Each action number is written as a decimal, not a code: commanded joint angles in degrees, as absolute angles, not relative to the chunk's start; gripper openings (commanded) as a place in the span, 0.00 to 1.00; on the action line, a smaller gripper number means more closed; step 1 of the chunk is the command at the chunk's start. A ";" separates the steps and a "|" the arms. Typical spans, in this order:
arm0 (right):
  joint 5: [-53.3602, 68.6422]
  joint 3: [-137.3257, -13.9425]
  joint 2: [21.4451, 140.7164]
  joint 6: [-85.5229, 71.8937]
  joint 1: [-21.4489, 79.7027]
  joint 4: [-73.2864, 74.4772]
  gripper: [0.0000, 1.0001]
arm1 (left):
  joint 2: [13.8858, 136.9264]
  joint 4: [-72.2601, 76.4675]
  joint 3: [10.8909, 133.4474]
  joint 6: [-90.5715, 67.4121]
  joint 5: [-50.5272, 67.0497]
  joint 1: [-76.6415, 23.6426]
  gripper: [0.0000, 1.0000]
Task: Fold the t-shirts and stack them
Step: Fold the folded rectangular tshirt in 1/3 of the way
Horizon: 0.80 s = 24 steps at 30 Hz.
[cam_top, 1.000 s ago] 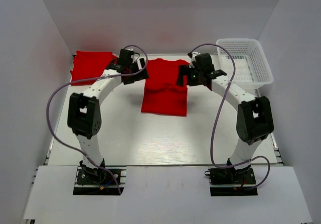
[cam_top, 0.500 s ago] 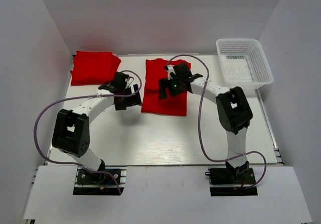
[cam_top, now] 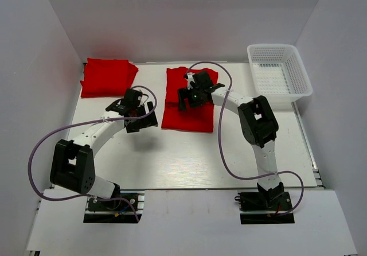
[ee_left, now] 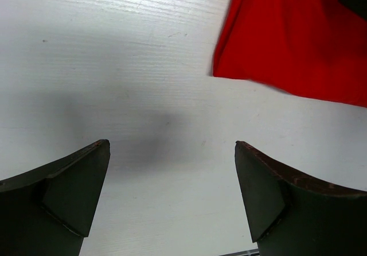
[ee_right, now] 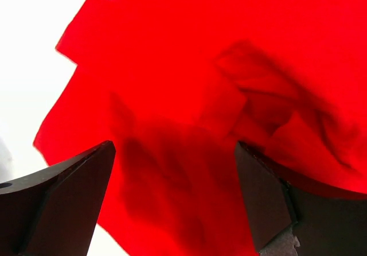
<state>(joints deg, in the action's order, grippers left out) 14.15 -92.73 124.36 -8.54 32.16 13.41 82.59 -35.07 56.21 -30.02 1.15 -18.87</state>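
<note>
Top external view shows the middle t-shirt lying flat on the tabletop, with a folded t-shirt in the far left corner. The right gripper hovers over the middle t-shirt, jaws spread, holding nothing. The left gripper, also spread, hangs over bare tabletop just left of it.

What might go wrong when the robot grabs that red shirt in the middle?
1. The right gripper hangs open over a wrinkled patch of the middle t-shirt. It might pinch only the top layer and bunch the cloth up.
2. The left gripper is open over bare table, beside the shirt's corner. It might miss the edge, and the shirt would then lift lopsided.
</note>
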 commanded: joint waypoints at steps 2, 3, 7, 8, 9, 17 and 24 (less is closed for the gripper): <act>9.95 -95.89 126.03 -7.47 32.25 9.94 0.90 | 79.80 -36.04 56.43 -30.41 -1.14 -18.81 1.00; 9.93 -96.06 126.12 -7.30 32.08 9.32 0.90 | 79.80 -36.56 56.43 -30.41 -1.14 -18.81 1.00; 6.33 -96.85 126.39 -5.72 32.08 7.03 0.90 | 79.28 -36.56 56.43 -30.41 -1.67 -18.81 1.00; 5.46 -97.38 126.47 -5.19 31.99 6.42 0.90 | 79.28 -36.56 56.43 -30.41 -1.67 -18.81 1.00; 4.93 -97.82 126.65 -4.84 31.99 5.46 0.90 | 79.28 -36.56 56.43 -30.41 -1.67 -18.81 1.00; -1.84 -107.04 132.53 -2.55 31.20 4.92 0.90 | 78.75 -36.56 55.37 -30.41 -1.05 -18.81 1.00; -3.69 -113.73 133.34 -0.52 30.50 7.21 0.90 | 78.75 -37.61 56.60 -29.36 -1.05 -18.81 1.00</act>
